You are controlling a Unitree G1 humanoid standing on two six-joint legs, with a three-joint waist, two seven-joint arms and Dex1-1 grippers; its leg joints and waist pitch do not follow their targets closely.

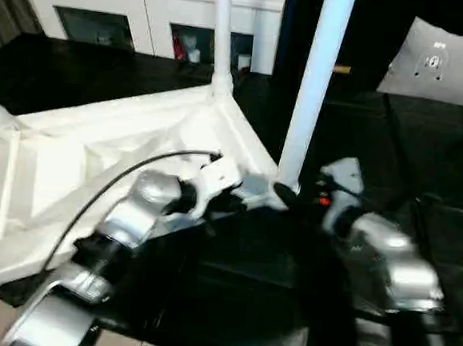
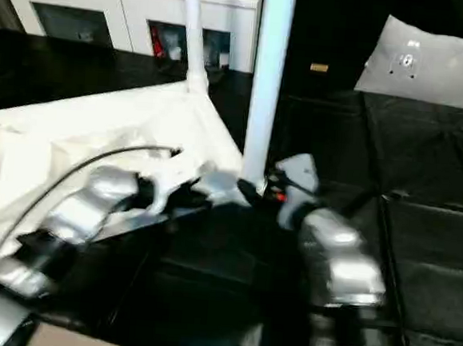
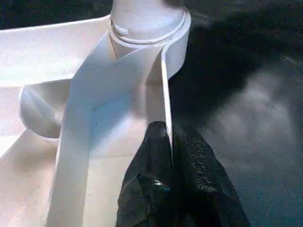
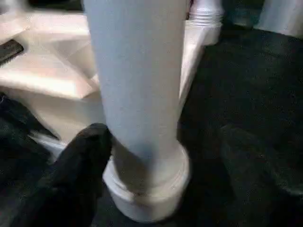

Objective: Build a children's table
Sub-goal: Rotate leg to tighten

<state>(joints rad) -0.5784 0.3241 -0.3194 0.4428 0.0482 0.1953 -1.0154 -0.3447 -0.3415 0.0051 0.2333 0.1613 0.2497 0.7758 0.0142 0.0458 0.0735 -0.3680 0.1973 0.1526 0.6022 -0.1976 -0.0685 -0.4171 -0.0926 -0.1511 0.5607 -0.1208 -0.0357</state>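
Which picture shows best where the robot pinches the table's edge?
The left wrist view: the left gripper is shut on the tabletop rim, one black finger each side, just below a corner socket. The eye views show that gripper from above, small. In the right wrist view, mainly a leg in its socket appears.

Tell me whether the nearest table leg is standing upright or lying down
Upright: the nearest leg rises straight from the tabletop's corner socket.

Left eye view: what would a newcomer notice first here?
Most striking is the white leg standing upright in the near corner socket of the upside-down tabletop on the raised black surface. The right gripper is at the leg's base, and the left gripper pinches the tabletop's thin rim beside that socket. A second leg stands in the far corner.
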